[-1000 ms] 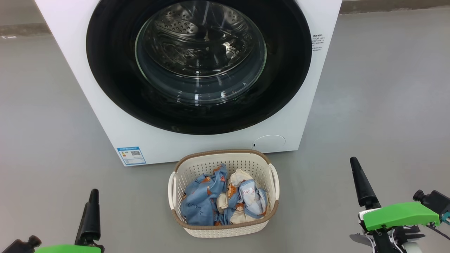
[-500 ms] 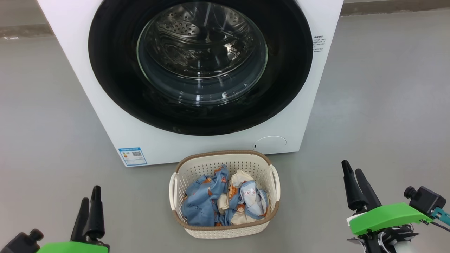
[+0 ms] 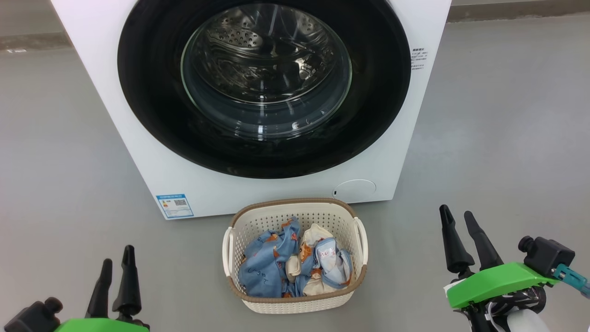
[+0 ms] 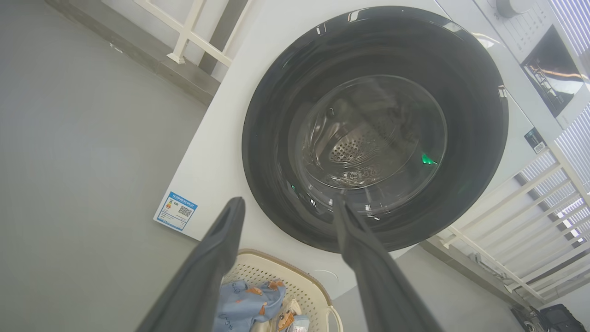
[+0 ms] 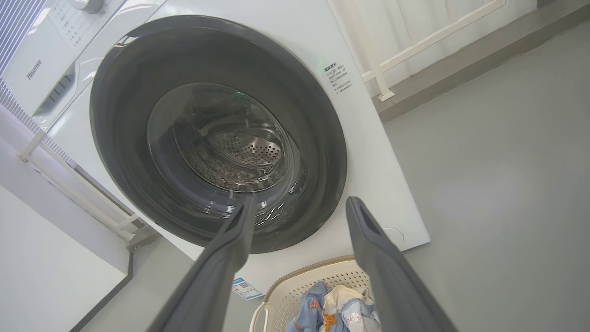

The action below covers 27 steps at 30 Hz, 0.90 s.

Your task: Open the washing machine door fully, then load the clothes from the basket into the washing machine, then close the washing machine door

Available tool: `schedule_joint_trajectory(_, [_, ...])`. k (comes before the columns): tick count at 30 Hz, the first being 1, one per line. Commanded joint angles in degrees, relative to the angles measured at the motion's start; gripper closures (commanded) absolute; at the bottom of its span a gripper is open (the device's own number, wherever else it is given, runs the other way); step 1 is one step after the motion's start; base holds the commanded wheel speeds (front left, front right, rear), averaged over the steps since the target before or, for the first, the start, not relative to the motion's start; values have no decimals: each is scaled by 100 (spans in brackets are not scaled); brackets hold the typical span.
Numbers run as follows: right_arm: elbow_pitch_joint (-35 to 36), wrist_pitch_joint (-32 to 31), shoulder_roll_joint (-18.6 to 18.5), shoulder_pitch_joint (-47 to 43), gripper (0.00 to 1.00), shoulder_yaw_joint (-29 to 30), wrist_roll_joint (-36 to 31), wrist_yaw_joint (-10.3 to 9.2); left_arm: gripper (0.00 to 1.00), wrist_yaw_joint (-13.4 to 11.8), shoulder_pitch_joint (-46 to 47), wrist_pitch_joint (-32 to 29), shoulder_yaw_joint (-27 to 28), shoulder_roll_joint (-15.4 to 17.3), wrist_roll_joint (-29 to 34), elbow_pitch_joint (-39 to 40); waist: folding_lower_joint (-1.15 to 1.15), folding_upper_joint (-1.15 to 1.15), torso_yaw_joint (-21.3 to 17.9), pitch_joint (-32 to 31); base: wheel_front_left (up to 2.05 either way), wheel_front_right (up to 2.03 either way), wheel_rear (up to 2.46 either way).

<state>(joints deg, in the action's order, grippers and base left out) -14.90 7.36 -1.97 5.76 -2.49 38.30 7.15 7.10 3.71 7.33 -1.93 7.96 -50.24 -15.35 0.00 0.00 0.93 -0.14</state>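
Basket (image 3: 295, 302) of clothes (image 3: 272, 272) sits between left claw (image 3: 117, 256) and right claw (image 3: 456, 212), both spread apart, empty; just behind the basket, the washing machine door (image 3: 147, 115) is closed

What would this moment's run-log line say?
washing machine door: closed | clothes: in basket | left gripper: open, empty | right gripper: open, empty

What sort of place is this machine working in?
Most likely a home-style laundry corner: a white front-loading washing machine stands on a bare grey floor, a basket of clothes sits in front of it, and a white railing runs behind.
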Motion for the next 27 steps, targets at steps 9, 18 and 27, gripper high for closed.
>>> schedule_joint_trajectory(9, [68,232,-65,360,0,-217,-890,26,0,27,308,222,41,191,621,53,0,0,6,-24,0,0,0])
schedule_joint_trajectory(18, [-25,383,-72,420,0,-284,-1502,28,0,31,339,376,-19,251,1106,35,0,0,23,-46,0,0,0])
schedule_joint_trajectory(27, [-96,552,-80,513,0,-381,-2116,31,0,34,400,549,-18,331,1650,-45,0,0,57,-43,0,0,0])
